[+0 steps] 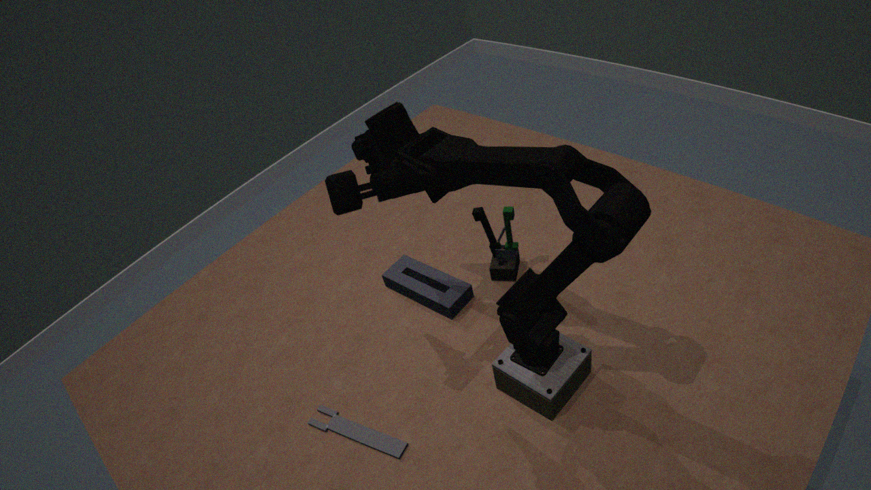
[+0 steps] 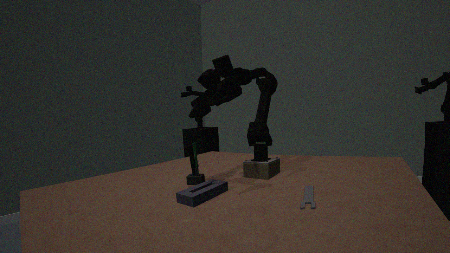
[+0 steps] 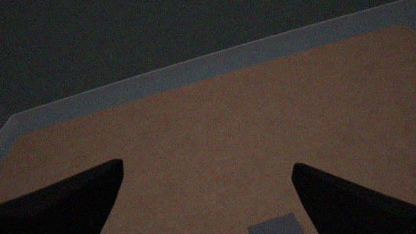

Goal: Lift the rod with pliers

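Over the tabletop (image 1: 243, 341) (image 2: 126, 213) (image 3: 208, 130), what's the gripper (image 1: 352, 169) (image 2: 194, 97) (image 3: 210, 169) doing?

– Hanging well above the surface, angled down. Fingers spread wide, nothing between them. Wrist view confirms the gap.

– Pliers?

– Locking pliers (image 1: 508, 228) (image 2: 194, 154) upright in the holster (image 1: 503, 271) (image 2: 195, 179). Handles up and splayed in the top view, one green, one black. Gripper's well apart from them.

– Channel block?

– Blue-grey block (image 1: 426, 298) (image 2: 204, 195), flat on the table near the holster, not touching it. Long narrow channel (image 1: 424, 280) (image 2: 201, 187) in its top face. Slot's dark, can't make out the rod.

– Anything else lying around?

– Flat grey forked piece (image 1: 368, 435) (image 2: 308, 195), two prongs, lying well apart from the block. Arm stands on a box base (image 1: 529, 396) (image 2: 255, 170) with a pale top plate.

– Wrist cam bottom edge?

– Blue-grey corner (image 3: 276, 225) between the fingers as seen, down on the table. Too little showing to say which item.

– Background?

– Exterior view: two more dark arms, each on a dark pedestal. Picture's dim and grainy, fine detail's gone.
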